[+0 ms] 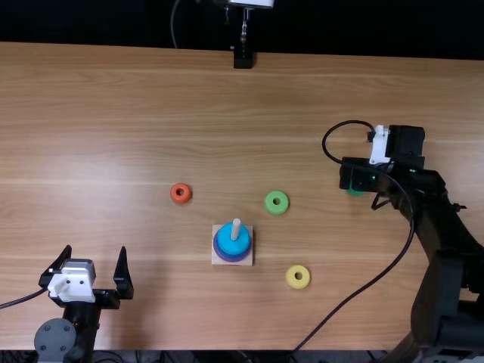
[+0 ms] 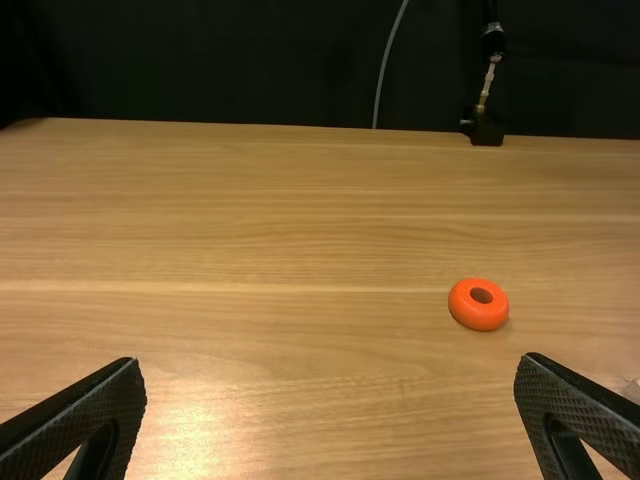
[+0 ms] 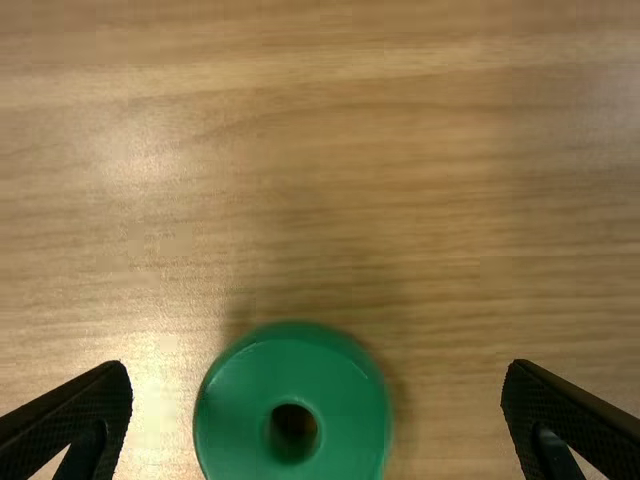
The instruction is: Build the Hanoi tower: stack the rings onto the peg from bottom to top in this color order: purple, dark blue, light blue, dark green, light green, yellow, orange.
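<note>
Both my jaws are spread wide and empty, and with the dark green ring (image 3: 238,425) on the tabletop (image 1: 151,113) between two and three o'clock from the peg (image 1: 236,229), I should centre my right jaws over it, lower straight and squeeze evenly.

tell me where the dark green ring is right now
In the right wrist view, the dark green ring lies on the table, between the open fingers of the right gripper.

High, steep top view and lower, forward left wrist view share the orange ring (image 2: 477,315); right wrist view's down close!
</note>
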